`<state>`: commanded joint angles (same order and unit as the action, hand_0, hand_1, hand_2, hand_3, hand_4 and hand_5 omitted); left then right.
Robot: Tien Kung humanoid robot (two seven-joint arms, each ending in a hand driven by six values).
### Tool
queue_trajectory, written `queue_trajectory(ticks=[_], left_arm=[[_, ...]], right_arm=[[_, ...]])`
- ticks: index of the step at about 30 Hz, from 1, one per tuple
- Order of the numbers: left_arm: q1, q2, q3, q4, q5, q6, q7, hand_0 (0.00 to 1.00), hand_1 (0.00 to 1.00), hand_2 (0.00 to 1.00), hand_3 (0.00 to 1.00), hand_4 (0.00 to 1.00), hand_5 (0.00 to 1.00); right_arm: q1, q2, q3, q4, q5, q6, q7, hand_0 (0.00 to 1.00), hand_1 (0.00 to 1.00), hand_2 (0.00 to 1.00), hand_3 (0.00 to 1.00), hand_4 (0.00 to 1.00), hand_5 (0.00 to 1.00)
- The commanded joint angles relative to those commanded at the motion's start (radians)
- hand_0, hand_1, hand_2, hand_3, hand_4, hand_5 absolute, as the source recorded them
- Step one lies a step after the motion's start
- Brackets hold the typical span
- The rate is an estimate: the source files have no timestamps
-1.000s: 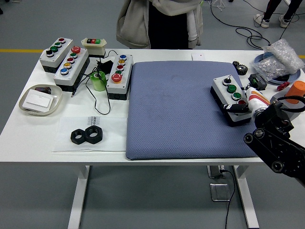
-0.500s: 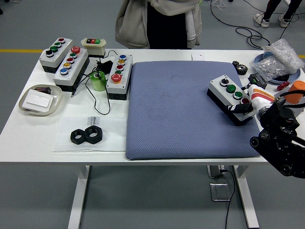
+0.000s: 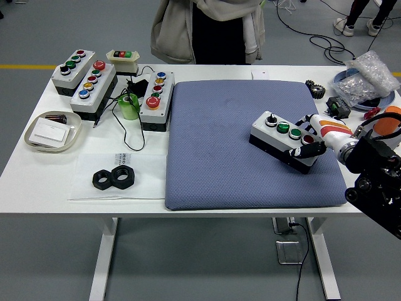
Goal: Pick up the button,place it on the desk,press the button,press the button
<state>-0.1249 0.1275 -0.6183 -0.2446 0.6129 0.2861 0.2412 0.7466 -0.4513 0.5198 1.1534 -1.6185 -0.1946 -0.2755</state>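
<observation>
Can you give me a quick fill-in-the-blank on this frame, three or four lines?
1. The right hand grips a button box that sits over the ____ mat.
2. The button nearest the fingers on that box is ____.
3. The two black nuts lie on a sheet of ____.
4. The green tape roll stands ____ the two button boxes at the table's left.

Missing words: blue; red; paper; between
</observation>
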Motion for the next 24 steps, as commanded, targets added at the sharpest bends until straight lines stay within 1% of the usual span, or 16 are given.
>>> queue_trajectory(ticks=[2, 3, 5, 7, 8, 9, 11, 13, 14, 17, 19, 20, 22, 24], left_arm=[[0.0, 0.0, -0.001, 0.0, 0.001, 0.0, 0.0, 0.683, 0.648, 0.747, 0.788, 0.687, 0.998], [0.0, 0.0, -0.001, 0.0, 0.001, 0.0, 0.0, 0.683, 0.648, 0.747, 0.788, 0.687, 0.998], [0.0, 0.0, -0.003, 0.0, 0.003, 0.0, 0.001, 0.683, 0.648, 0.747, 0.788, 0.687, 0.998], [0.0, -0.001, -0.004, 0.0, 0.005, -0.001, 0.001, 0.683, 0.648, 0.747, 0.788, 0.687, 0.998], [0.0, -0.001, -0.004, 0.0, 0.005, -0.001, 0.001, 0.683, 0.648, 0.747, 0.787, 0.69, 0.998], [0.001, -0.001, -0.004, 0.0, 0.005, 0.0, 0.001, 0.683, 0.648, 0.747, 0.787, 0.69, 0.998], [0.0, -0.001, -0.004, 0.0, 0.004, 0.0, 0.001, 0.683, 0.648, 0.747, 0.787, 0.69, 0.998], [0.0, -0.001, -0.004, 0.0, 0.004, 0.0, 0.001, 0.683, 0.648, 0.747, 0.787, 0.69, 0.998], [0.0, -0.001, -0.004, 0.0, 0.004, 0.0, 0.001, 0.683, 0.647, 0.746, 0.787, 0.692, 0.998], [-0.001, -0.001, -0.003, 0.0, 0.003, 0.0, 0.001, 0.683, 0.647, 0.746, 0.787, 0.692, 0.998], [-0.002, -0.001, -0.002, 0.0, 0.002, 0.0, 0.001, 0.683, 0.647, 0.746, 0.787, 0.692, 0.998], [-0.002, -0.001, -0.001, 0.0, 0.0, 0.0, 0.001, 0.683, 0.647, 0.745, 0.786, 0.696, 0.998], [-0.002, -0.001, 0.0, 0.0, -0.001, 0.001, 0.0, 0.683, 0.647, 0.745, 0.786, 0.696, 0.998], [-0.003, -0.001, 0.0, 0.0, -0.001, 0.001, 0.0, 0.683, 0.647, 0.745, 0.786, 0.696, 0.998]], right_arm=[[0.001, -0.015, -0.013, 0.017, 0.004, 0.008, 0.066, 0.483, 0.416, 0.466, 0.626, 0.846, 0.224], [0.006, -0.025, -0.029, 0.021, 0.008, 0.002, 0.12, 0.483, 0.416, 0.466, 0.626, 0.846, 0.224], [0.012, -0.033, -0.047, 0.017, 0.001, -0.011, 0.188, 0.483, 0.416, 0.466, 0.626, 0.846, 0.224], [0.017, -0.04, -0.056, 0.01, 0.007, -0.012, 0.259, 0.483, 0.416, 0.466, 0.626, 0.846, 0.224], [0.019, -0.043, -0.058, 0.008, 0.009, -0.012, 0.3, 0.457, 0.412, 0.461, 0.621, 0.846, 0.196], [0.023, -0.047, -0.064, 0.004, 0.007, -0.014, 0.339, 0.457, 0.412, 0.461, 0.621, 0.846, 0.196], [0.031, -0.051, -0.074, -0.004, -0.004, -0.016, 0.399, 0.457, 0.412, 0.461, 0.621, 0.846, 0.196], [0.04, -0.051, -0.083, -0.015, -0.016, -0.014, 0.427, 0.457, 0.412, 0.461, 0.621, 0.846, 0.196], [0.042, -0.05, -0.086, -0.018, -0.019, -0.014, 0.43, 0.462, 0.424, 0.478, 0.641, 0.85, 0.207], [0.056, -0.041, -0.1, -0.049, -0.043, 0.016, 0.428, 0.462, 0.424, 0.478, 0.641, 0.85, 0.207], [0.058, -0.038, -0.104, -0.058, -0.056, 0.026, 0.424, 0.462, 0.424, 0.478, 0.641, 0.85, 0.207], [0.058, -0.036, -0.104, -0.064, -0.068, 0.035, 0.418, 0.502, 0.476, 0.539, 0.744, 0.848, 0.192], [0.058, -0.034, -0.102, -0.07, -0.083, 0.048, 0.408, 0.502, 0.476, 0.539, 0.744, 0.848, 0.192], [0.058, -0.032, -0.099, -0.072, -0.103, 0.071, 0.395, 0.502, 0.476, 0.539, 0.744, 0.848, 0.192]])
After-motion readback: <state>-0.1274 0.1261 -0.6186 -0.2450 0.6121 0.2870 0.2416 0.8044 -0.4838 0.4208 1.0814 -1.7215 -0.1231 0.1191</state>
